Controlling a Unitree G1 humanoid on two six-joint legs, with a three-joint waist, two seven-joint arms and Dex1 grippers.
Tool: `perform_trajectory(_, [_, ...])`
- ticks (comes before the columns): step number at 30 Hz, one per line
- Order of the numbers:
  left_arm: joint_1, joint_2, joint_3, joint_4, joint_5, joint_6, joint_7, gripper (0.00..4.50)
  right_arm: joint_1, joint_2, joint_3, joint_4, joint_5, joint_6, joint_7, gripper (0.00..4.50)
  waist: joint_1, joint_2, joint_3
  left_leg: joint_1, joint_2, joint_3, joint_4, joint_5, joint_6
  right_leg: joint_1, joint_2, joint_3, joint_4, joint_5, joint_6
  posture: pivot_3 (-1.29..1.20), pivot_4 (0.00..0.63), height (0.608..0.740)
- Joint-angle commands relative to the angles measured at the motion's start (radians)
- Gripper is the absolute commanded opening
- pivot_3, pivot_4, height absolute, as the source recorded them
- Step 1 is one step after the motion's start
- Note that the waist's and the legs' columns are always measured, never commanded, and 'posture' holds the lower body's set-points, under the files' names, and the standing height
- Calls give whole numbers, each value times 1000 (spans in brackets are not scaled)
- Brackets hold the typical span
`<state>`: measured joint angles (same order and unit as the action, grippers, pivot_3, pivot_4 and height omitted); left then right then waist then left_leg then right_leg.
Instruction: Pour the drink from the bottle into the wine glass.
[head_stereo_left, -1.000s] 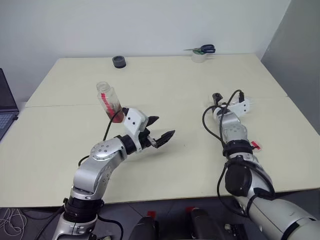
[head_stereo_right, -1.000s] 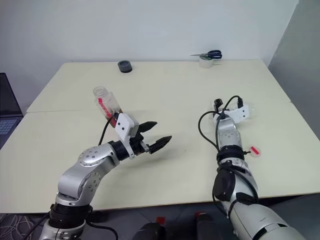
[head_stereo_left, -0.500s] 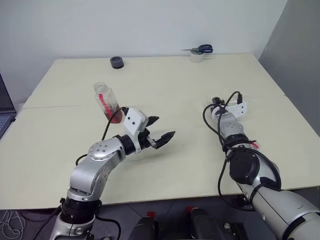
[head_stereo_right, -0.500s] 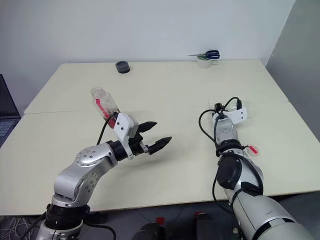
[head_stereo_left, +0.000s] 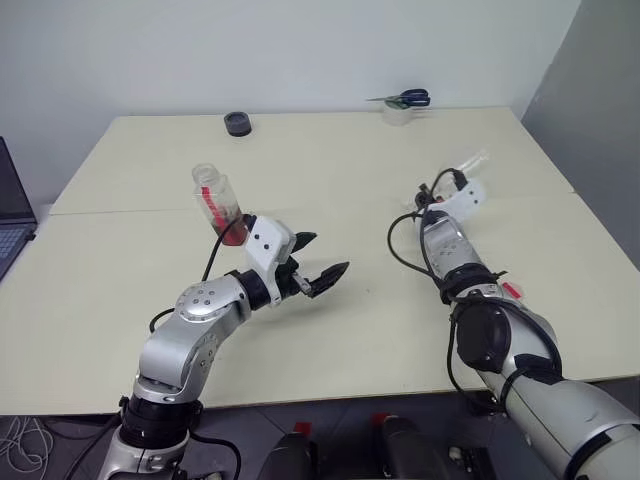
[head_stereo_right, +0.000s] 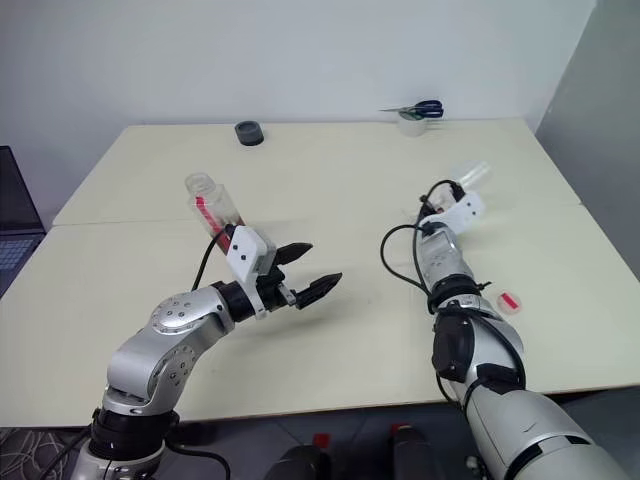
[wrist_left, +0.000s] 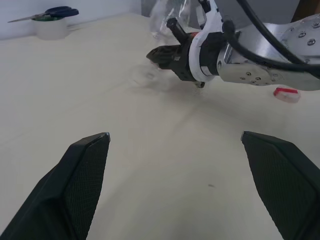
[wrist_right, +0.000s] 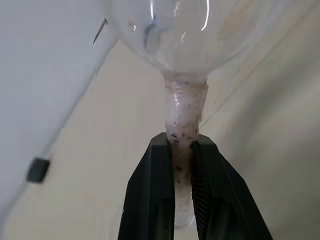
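The right gripper (wrist_right: 181, 150) was clamped on the stem of the wine glass (wrist_right: 184, 107), its two black fingers (wrist_right: 150, 195) pressed against either side of the stem, with the rounded bowl just beyond the fingertips. From the head views the glass (head_stereo_right: 472, 175) stood tilted, its bowl leaning away past the gripper and above the table (head_stereo_left: 330, 160). The bowl looked clear, with no liquid discernible in it.

The left gripper (head_stereo_left: 322, 262) was spread wide, its fingers (wrist_left: 75, 185) well apart and holding nothing, poised above the table. The bottle (head_stereo_left: 218, 205) sat just behind and to the outer side of this gripper, close by the wrist, leaning, uncapped, with the reddish drink (head_stereo_left: 231, 235) gathered at its lower end. Whether the bottle touched the arm could not be determined.

A small clear cap with a red strip (head_stereo_right: 509, 301) lay on the table beside the right forearm. Well beyond both grippers, at the far edge, were a dark tape roll (head_stereo_left: 237, 122) and scissors (head_stereo_left: 405, 98) resting on a pale roll (head_stereo_left: 398, 114).
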<state>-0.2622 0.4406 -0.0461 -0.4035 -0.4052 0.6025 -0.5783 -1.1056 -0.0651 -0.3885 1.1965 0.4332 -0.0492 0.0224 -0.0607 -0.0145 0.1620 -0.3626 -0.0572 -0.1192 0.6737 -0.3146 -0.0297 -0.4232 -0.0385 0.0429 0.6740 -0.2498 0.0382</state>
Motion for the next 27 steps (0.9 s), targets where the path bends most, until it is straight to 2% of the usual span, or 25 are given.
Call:
perform_trajectory(1, [36, 24, 32, -59, 12, -34, 6, 4500, 36, 8, 162, -68, -182, -72, 52, 170, -2, 0, 0, 0, 0, 1, -2, 0, 0, -1, 0, 1, 0, 0, 0, 0, 150, 740])
perform_trajectory(6, [125, 48, 71, -109, 13, -43, 20, 4500, 247, 21, 291, -259, -293, -89, 109, 170, 1, 0, 0, 0, 1, 0, -6, 0, -1, -2, -1, 0, -3, 0, 0, 0, 150, 740])
perform_trajectory(10, [177, 45, 77, -143, 7, -35, 38, 4500, 427, 7, 318, -470, -306, 4, 126, 170, 5, 0, -1, 0, 1, -1, -8, 0, -1, 0, -1, 0, -7, 0, 0, 0, 150, 740])
perform_trajectory(14, [194, 37, 65, -135, 13, -46, 45, 4500, 513, -24, 364, -591, -342, 66, 163, 170, 11, 0, -2, 1, 1, -3, -9, 0, -1, 2, -1, -1, -9, 0, 0, 0, 150, 740])
perform_trajectory(22, [200, 31, 77, -129, 0, -40, 52, 4500, 423, -2, 422, -563, -397, 30, 194, 170, 3, 0, -2, 2, 1, -3, -10, 0, -1, 2, 0, -2, -10, 0, 0, 0, 150, 740])
perform_trajectory(27, [326, 37, 131, -206, -8, -41, 75, 4500, 307, 76, 453, -450, -419, -132, 225, 170, -20, 1, -2, 4, 4, 1, -13, 0, -1, 0, 1, 0, -9, 1, -2, 0, 150, 740])
